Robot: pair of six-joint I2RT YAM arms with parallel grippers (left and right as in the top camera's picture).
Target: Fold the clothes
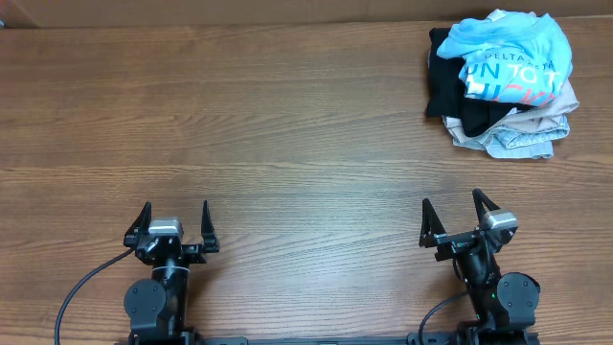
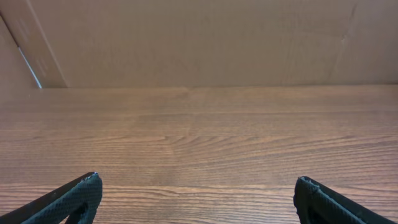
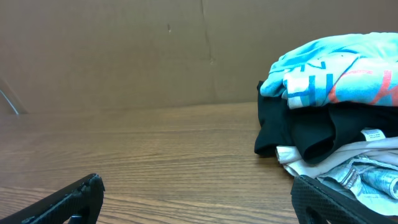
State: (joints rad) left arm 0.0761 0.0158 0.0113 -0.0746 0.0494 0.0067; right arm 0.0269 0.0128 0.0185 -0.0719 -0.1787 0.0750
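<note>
The light blue T-shirt (image 1: 508,50) with white and orange-red lettering lies crumpled on top of a pile at the table's far right. It also shows at the right of the right wrist view (image 3: 336,68). My left gripper (image 1: 173,227) is open and empty at the near left edge; in its own view (image 2: 198,193) only bare wood lies between the fingers. My right gripper (image 1: 453,218) is open and empty at the near right, well short of the pile; its own view (image 3: 199,199) shows bare wood between the fingers.
Under the T-shirt lie a black garment (image 1: 450,91) (image 3: 298,127) and beige and pale grey-blue garments (image 1: 522,134) (image 3: 354,165). A brown cardboard wall (image 2: 199,37) stands behind the wooden table (image 1: 239,125).
</note>
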